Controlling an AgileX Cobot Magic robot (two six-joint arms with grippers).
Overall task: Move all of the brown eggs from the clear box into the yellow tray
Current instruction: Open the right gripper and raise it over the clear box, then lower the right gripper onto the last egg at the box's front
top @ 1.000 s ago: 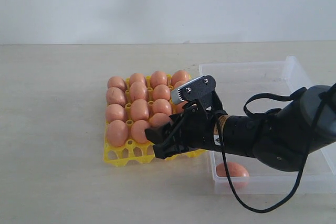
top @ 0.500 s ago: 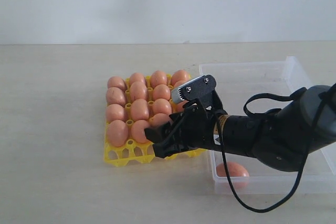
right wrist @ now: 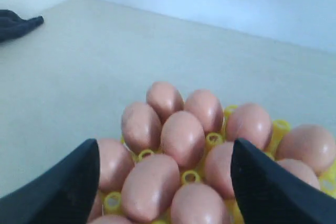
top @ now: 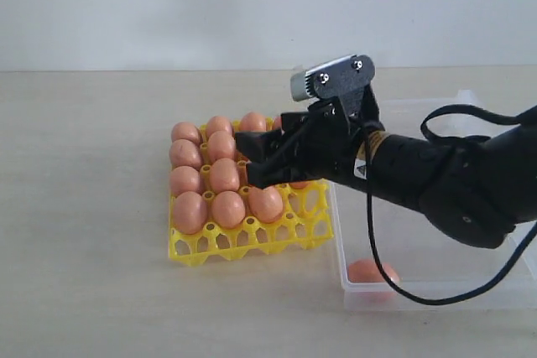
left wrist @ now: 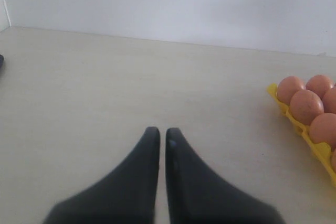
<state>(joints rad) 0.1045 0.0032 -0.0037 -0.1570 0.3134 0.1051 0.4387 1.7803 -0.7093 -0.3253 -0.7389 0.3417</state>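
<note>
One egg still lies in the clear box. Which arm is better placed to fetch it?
The right arm: the right fingers are open above the yellow tray, beside the clear box where the brown egg lies. The left fingers are shut, and their camera shows only table and tray edge.

Most brown eggs [top: 224, 175] sit in the yellow tray [top: 220, 243]; one lies in the clear box [top: 445, 293] beside it.
</note>
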